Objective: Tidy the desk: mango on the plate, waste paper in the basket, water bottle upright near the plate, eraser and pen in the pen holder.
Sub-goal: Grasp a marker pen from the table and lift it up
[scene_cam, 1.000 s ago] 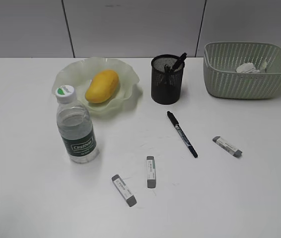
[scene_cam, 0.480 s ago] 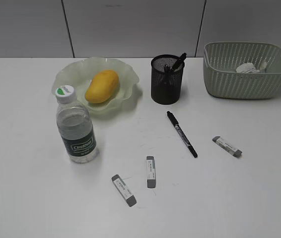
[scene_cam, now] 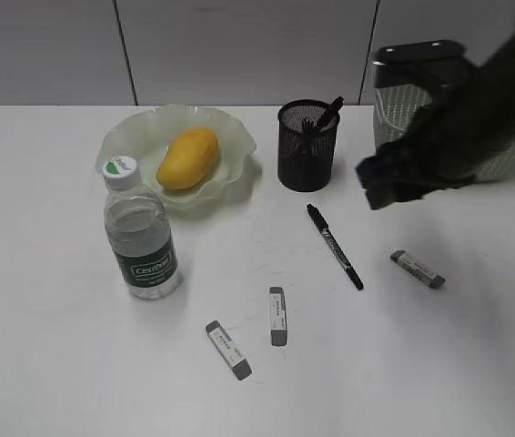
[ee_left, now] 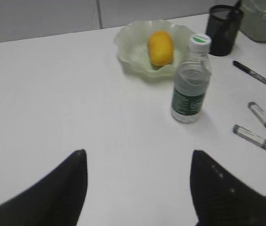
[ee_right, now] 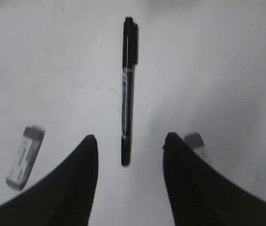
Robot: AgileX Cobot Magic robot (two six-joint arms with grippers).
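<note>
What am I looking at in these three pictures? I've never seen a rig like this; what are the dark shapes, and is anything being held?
It is a two-armed robot at a white desk. One picture looks down from in front; the other two come from cameras on each wrist, so the dark prongs are gripper fingers. The right gripper is open above a black pen; the left gripper is open over bare desk. Neither holds anything. A mango lies on the plate, a water bottle stands beside it, three erasers lie loose, and the pen holder and basket stand behind.
</note>
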